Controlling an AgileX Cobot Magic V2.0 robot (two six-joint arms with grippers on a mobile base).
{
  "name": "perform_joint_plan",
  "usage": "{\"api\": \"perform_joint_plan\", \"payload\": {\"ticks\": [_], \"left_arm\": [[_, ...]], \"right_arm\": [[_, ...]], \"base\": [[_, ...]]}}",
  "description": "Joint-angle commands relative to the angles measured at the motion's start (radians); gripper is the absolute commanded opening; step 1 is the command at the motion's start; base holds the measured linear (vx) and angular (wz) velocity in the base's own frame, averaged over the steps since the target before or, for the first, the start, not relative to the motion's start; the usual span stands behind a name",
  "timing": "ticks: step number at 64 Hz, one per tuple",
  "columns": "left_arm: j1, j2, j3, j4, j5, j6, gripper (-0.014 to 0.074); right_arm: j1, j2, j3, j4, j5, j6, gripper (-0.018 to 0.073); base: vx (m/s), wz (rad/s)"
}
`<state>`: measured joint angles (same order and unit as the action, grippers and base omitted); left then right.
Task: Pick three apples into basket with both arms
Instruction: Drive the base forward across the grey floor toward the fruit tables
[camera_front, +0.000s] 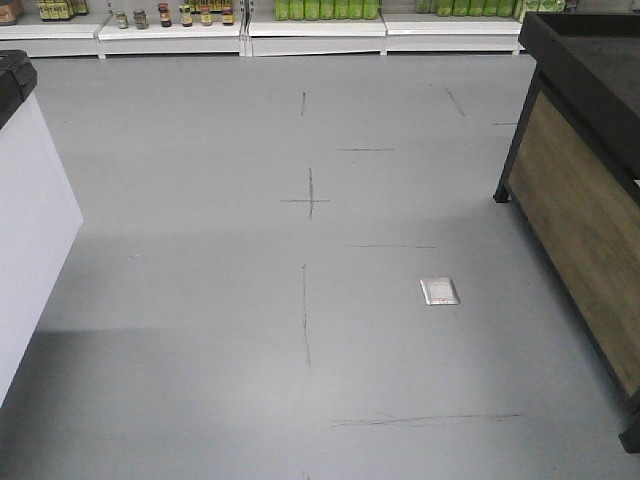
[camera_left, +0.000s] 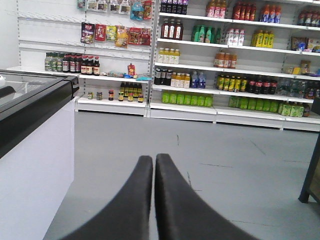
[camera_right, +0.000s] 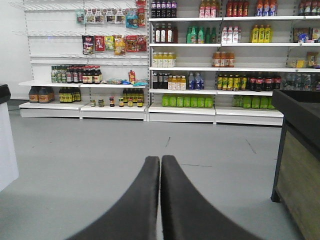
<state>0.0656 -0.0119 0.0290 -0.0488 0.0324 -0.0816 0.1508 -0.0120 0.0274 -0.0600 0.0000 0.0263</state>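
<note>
No apples and no basket show in any view; both are out of view. My left gripper (camera_left: 154, 159) is shut with nothing between its dark curved fingers, held above the grey floor and facing the shop shelves. My right gripper (camera_right: 160, 160) is shut too, empty, and points the same way down the aisle. Neither arm appears in the front view.
A white freezer cabinet (camera_front: 30, 220) with a black rim stands at the left. A black-framed wooden display stand (camera_front: 575, 200) stands at the right. Stocked white shelves (camera_right: 210, 65) line the far wall. A small metal floor plate (camera_front: 439, 291) lies on the grey floor.
</note>
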Motion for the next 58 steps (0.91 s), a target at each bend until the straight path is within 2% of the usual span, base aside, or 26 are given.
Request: {"api": "perform_joint_plan", "payload": {"ticks": [1, 58], "left_arm": [[-0.001, -0.013, 0.002, -0.009, -0.074, -0.005, -0.0007], [-0.001, -0.013, 0.002, -0.009, -0.074, -0.005, -0.0007]], "right_arm": [[0.000, -0.013, 0.014, -0.008, -0.073, 0.000, -0.0008], [0.000, -0.013, 0.014, -0.008, -0.073, 0.000, -0.0008]], "base": [[0.00, 0.00], [0.04, 0.03]]}}
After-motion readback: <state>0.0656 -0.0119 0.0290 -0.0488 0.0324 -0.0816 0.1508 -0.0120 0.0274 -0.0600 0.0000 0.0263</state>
